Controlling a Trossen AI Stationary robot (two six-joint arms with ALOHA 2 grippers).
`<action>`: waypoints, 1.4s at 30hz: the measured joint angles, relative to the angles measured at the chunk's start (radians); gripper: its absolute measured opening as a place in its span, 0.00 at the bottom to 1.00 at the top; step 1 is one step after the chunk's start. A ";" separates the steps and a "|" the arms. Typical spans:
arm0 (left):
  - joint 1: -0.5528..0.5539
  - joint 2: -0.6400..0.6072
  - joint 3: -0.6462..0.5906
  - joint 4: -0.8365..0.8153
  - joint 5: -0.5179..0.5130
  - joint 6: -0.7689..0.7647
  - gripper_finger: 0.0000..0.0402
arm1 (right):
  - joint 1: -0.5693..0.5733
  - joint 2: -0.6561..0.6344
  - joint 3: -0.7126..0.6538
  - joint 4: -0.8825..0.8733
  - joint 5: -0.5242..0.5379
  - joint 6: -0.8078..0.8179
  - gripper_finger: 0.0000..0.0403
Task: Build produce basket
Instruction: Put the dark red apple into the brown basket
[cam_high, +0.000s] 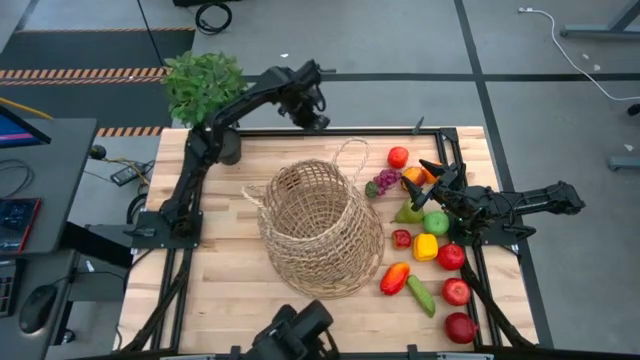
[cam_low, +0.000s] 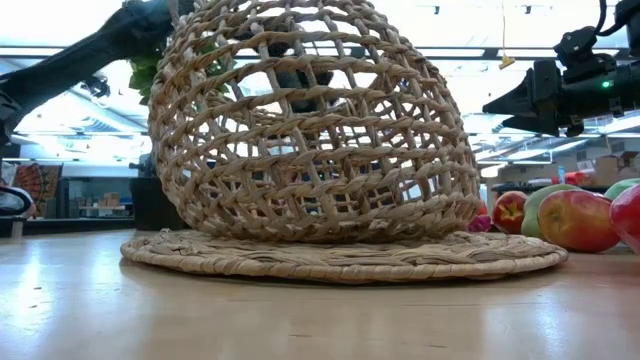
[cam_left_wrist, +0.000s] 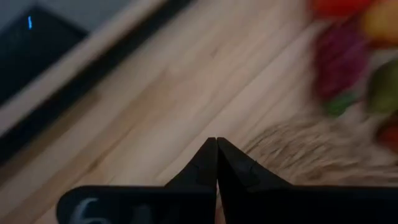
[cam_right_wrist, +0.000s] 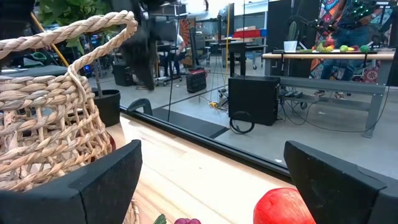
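**Basket upright, fruit still on the table**

My left gripper (cam_high: 318, 121) is clenched tight on nothing, its two dark fingers pressed together; it hangs over the far edge of the light wooden table (cam_high: 220, 290), just beyond the basket's rim. My right gripper (cam_high: 432, 172) stands released, fingers spread wide, hovering above the produce with nothing between them.

The large round tan open-weave wicker basket (cam_high: 322, 228) stands upright near the table's middle, its mouth facing up and one thin loop handle (cam_high: 352, 152) reaching toward the far edge. The small plastic-looking fruits and vegetables (cam_high: 428, 246) are all outside it, strewn on the table at its right: oranges, purple grapes, a green pear and apple, yellow and red peppers, a cucumber and red apples. A leafy green potted plant (cam_high: 203, 84) stands at the far left corner.
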 joint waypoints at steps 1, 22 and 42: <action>-0.001 -0.023 0.000 0.026 -0.003 -0.014 0.02 | 0.000 0.000 0.000 0.000 0.000 0.000 0.98; -0.180 -0.447 -0.207 0.169 -0.268 0.250 0.02 | 0.000 0.000 0.000 0.000 0.000 0.000 0.98; -0.177 -0.704 -0.762 0.368 -0.319 0.442 0.15 | 0.000 0.000 0.000 0.000 0.000 0.000 0.98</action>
